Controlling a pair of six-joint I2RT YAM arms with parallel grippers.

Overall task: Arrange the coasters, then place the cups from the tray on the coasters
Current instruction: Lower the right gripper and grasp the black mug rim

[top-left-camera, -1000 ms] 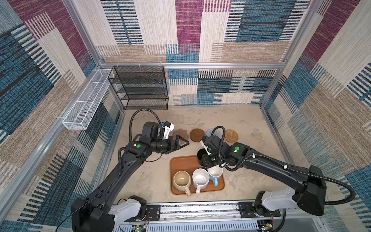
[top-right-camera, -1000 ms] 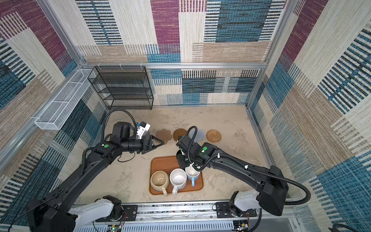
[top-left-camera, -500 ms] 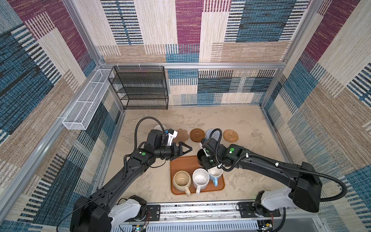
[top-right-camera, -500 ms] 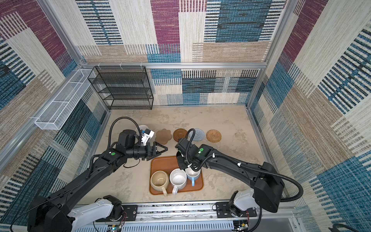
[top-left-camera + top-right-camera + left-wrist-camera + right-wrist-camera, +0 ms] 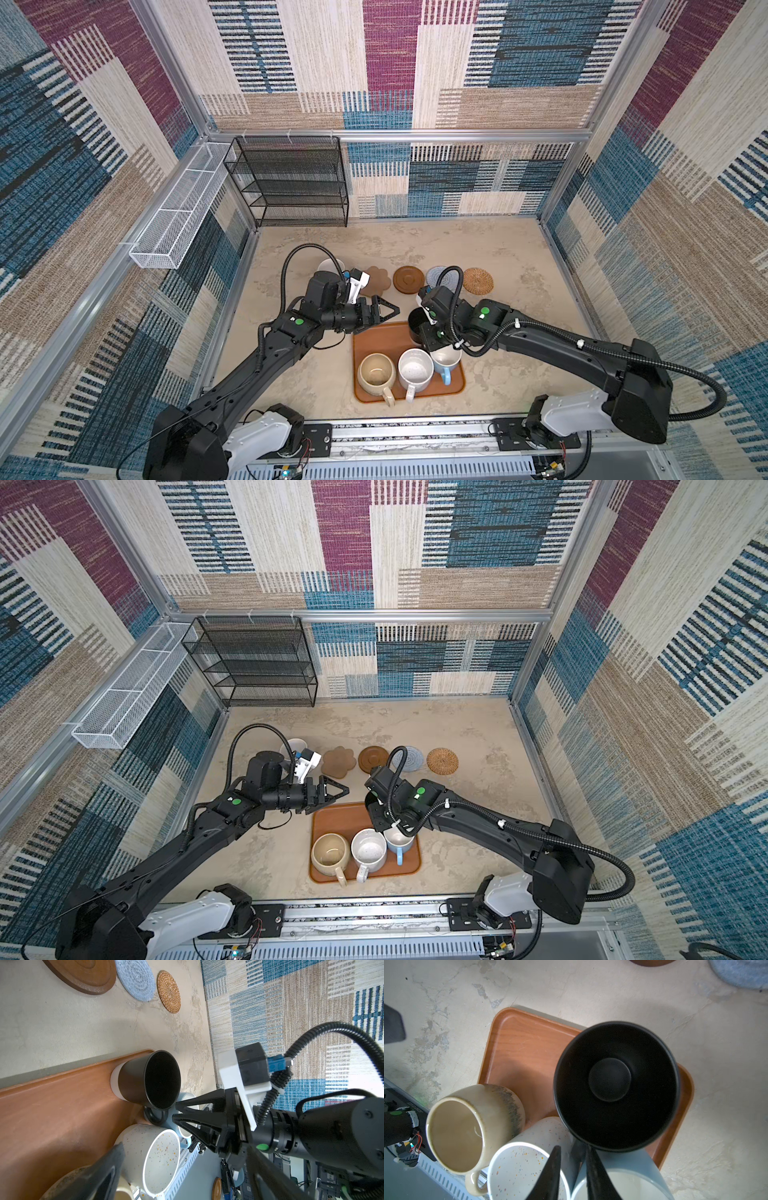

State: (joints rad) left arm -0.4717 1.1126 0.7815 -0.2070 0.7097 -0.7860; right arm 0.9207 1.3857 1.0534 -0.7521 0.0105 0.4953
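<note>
The orange-brown tray (image 5: 376, 338) lies at the near middle of the surface (image 5: 498, 249) and holds four mugs. A black mug (image 5: 414, 328) stands at its far right corner. Along its near edge, left to right and packed close, are a rounded beige mug (image 5: 376, 371), a white speckled mug (image 5: 415, 368) and a light blue mug (image 5: 444, 361).

A fifth mug (image 5: 331, 266), white inside, stands off the tray at the far left, half hidden behind the left arm; what it stands on is hidden. To its right four coasters lie in a row: a cork flower coaster (image 5: 377, 280), a dark wooden disc coaster (image 5: 408, 279), a light blue woven coaster (image 5: 435, 275) and a golden rattan coaster (image 5: 478, 281).

The left tool (image 5: 386, 312) hangs level above the tray's far left corner, pointing right, its jaws wide and holding nothing. The right tool (image 5: 573, 1150) points down over the tray's right side. Its jaws are narrow, one on each side of the black mug's handle; whether they pinch it I cannot tell.
</note>
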